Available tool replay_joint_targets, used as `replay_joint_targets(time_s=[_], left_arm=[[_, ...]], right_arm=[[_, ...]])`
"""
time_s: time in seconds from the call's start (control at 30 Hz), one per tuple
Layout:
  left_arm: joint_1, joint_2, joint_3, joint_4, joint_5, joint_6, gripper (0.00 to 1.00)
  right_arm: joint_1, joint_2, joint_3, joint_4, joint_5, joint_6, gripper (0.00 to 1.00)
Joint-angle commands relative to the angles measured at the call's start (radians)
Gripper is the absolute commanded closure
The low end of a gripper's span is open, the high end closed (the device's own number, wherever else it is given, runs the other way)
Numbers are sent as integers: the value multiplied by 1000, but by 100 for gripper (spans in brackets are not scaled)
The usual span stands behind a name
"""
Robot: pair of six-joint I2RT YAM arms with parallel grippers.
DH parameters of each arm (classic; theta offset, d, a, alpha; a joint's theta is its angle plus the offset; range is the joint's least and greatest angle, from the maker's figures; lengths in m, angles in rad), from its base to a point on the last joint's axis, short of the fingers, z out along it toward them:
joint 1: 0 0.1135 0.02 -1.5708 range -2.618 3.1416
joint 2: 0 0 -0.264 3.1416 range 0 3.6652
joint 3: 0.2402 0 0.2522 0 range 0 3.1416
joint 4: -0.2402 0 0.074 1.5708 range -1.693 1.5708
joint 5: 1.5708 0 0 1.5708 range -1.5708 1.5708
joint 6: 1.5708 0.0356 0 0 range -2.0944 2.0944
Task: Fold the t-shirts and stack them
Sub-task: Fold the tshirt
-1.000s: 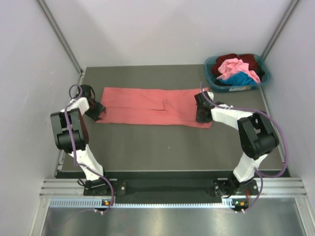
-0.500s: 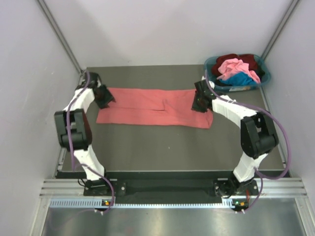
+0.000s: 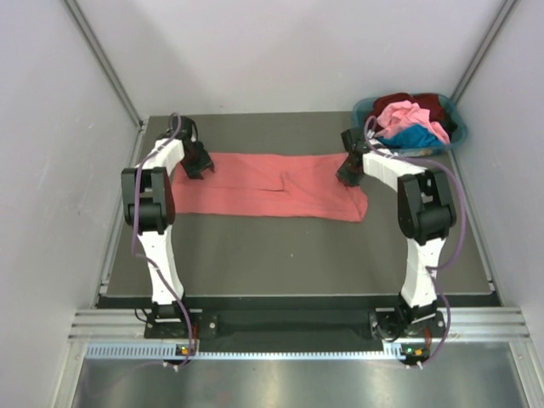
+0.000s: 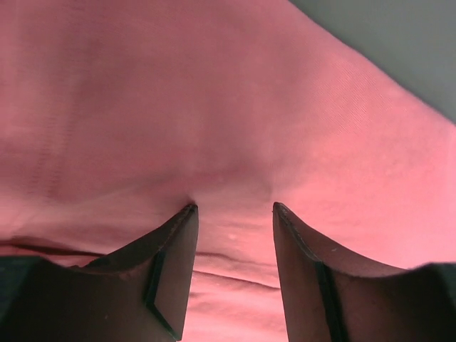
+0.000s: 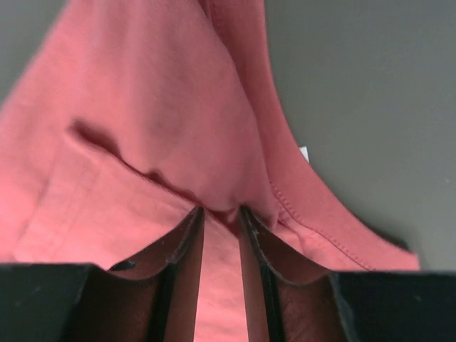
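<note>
Starting a fold at the salmon-red t-shirt's (image 3: pixel 272 189) upper edge
The right gripper (image 5: pixel 221 211) sits slightly open on the cloth; the left gripper (image 4: pixel 231 207) sits half-spread, grip unclear. Lift both ends evenly.

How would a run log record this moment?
fold | salmon-red t-shirt spread | right gripper slightly open on it | left gripper grip unclear | other shirts in basket

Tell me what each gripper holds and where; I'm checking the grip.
Both sit part open on the salmon-red t-shirt: left gripper near its far left corner, right gripper near its far right corner.
</note>
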Motion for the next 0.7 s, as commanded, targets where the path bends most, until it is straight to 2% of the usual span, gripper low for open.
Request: replay_joint_targets(time_s=[0.0, 0.1, 0.23, 0.37, 0.5, 0.57, 0.67], left_arm=[[77, 50, -72, -79, -143, -49, 48], [111, 9, -154, -62, -179, -65, 48], [143, -51, -269, -67, -300, -95, 48], [191, -122, -382, -58, -331, -183, 49], [217, -243, -523, -29, -328, -254, 49], [217, -301, -534, -28, -305, -266, 49], [215, -361, -507, -48, -289, -258, 50]], right_arm=[[3, 73, 74, 33, -8, -88, 72], [7, 110, 71, 136, -107, -226, 71], [25, 136, 82, 216, -173, -343, 68], [32, 180, 135, 274, -265, -475, 65], [39, 242, 285, 238, -359, -558, 64], [45, 256, 352, 204, -381, -564, 61], [49, 239, 427, 92, -313, -513, 56]])
